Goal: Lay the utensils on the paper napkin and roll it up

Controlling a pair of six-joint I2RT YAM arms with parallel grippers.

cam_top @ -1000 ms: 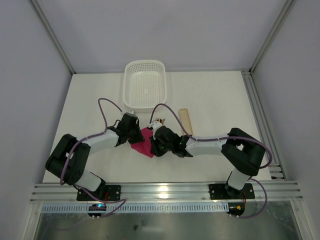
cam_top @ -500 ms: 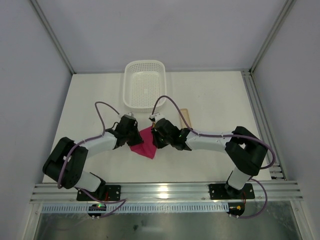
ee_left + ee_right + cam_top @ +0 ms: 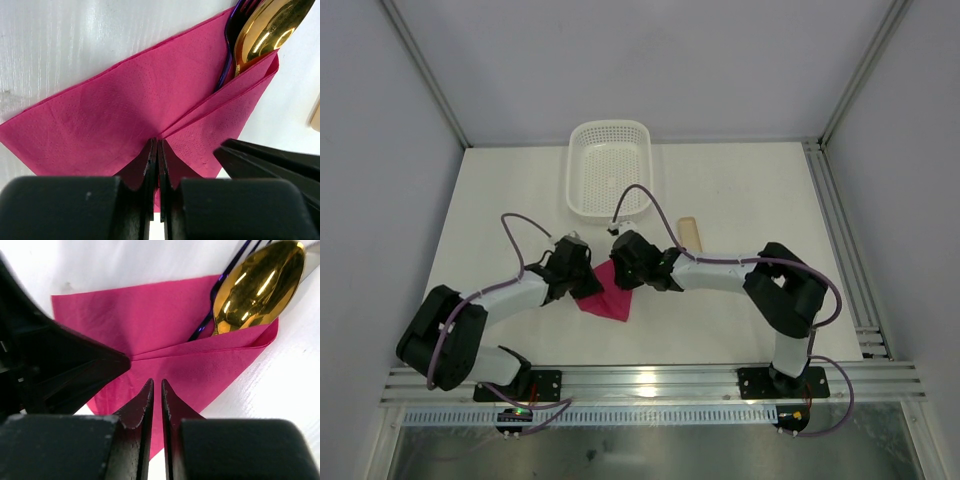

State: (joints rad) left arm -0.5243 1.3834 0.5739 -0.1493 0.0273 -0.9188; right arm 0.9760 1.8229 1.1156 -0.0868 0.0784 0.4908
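Magenta paper napkin (image 3: 608, 298), one side folded over, lies on the white desk (image 3: 750, 200) in the overhead view, partly covered by both wrists, so the utensils cannot be made out here. A white basket (image 3: 572, 180) stands beyond it at the far side, and a beige strip (image 3: 691, 232) lies to the right, partly behind the right arm (image 3: 720, 272). The left arm (image 3: 510, 292) and the right arm both reach low and inward, their tips meeting over the napkin.

Left wrist view: the paper napkin (image 3: 110, 115) crosses the middle of the frame, its lower edge hidden by the wrist. A gold spoon (image 3: 267, 30) and a dark fork (image 3: 234, 30) sit tucked under its folded flap, handles hidden, heads cut off at the top edge. The left jaws are pressed together on the paper where its creases converge. Part of the other arm shows black at the right.

Right wrist view: the paper napkin (image 3: 150, 320), gold spoon (image 3: 257, 285) and dark fork (image 3: 220, 287) appear again, handles inside the fold. The right jaws are closed to a thin slit above the flap; whether they catch paper I cannot tell.
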